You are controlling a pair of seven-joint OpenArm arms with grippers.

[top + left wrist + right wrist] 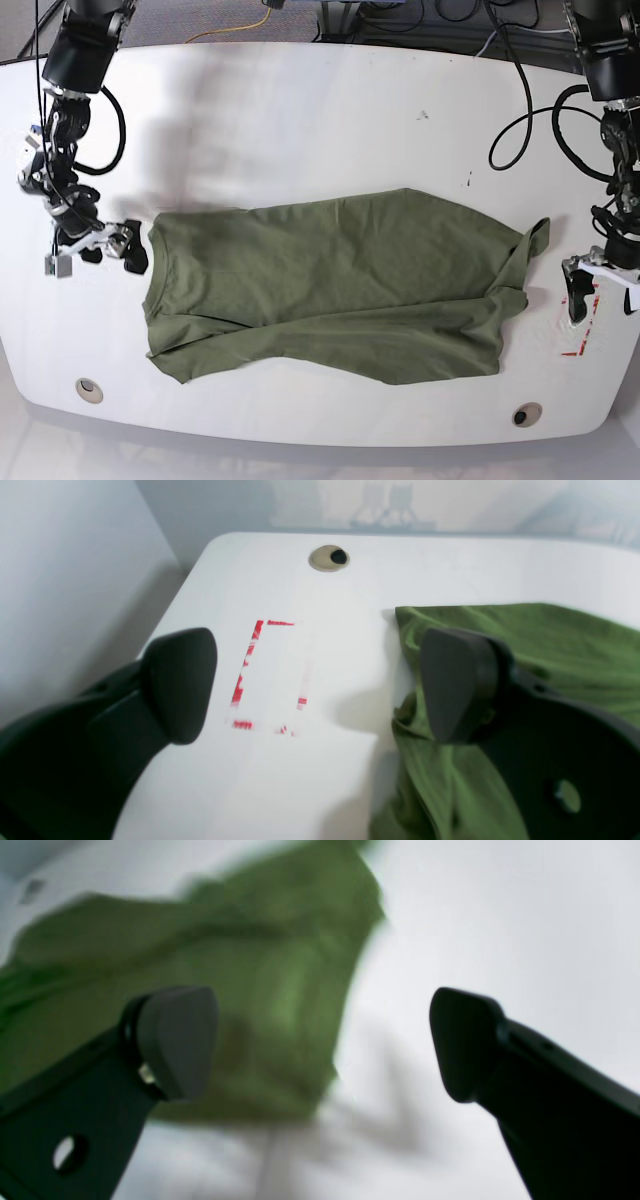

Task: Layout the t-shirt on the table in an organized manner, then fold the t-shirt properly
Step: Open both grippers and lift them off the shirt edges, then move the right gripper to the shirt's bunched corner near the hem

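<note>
I've got the t-shirt (pixel 330 260) lying across the middle of the white table (pixel 300 130), olive green, w/ wrinkles and a long crease running side to side. It's spread wide but not flat: a strip along the grommet side looks doubled over, and the end nr my L gripper (pixel 603 292) bunches up into a raised fold.

L gripper: fingers well apart, nothing btwn them but air. It hangs over the red dashed mark (pixel 243 665), just beside the bunched end of the shirt. In the L wrist view one finger (pixel 462 685) covers part of the cloth; the other has bare table behind it.

R gripper (pixel 98 252): also wide apart, no cloth clamped. It's nr the opposite end of the shirt, and in the R wrist view the shirt edge runs btwn the fingers, w/ the cloth behind one (pixel 180 1045) and white table behind the other. Can't tell from here if that finger touches the fabric; that view is blurry.

Two round holes sit nr the table's edge, one (pixel 89 390) on the R arm's side, the other (pixel 527 414) on the L arm's side. Dark cables (pixel 528 100) loop nr the L arm.
</note>
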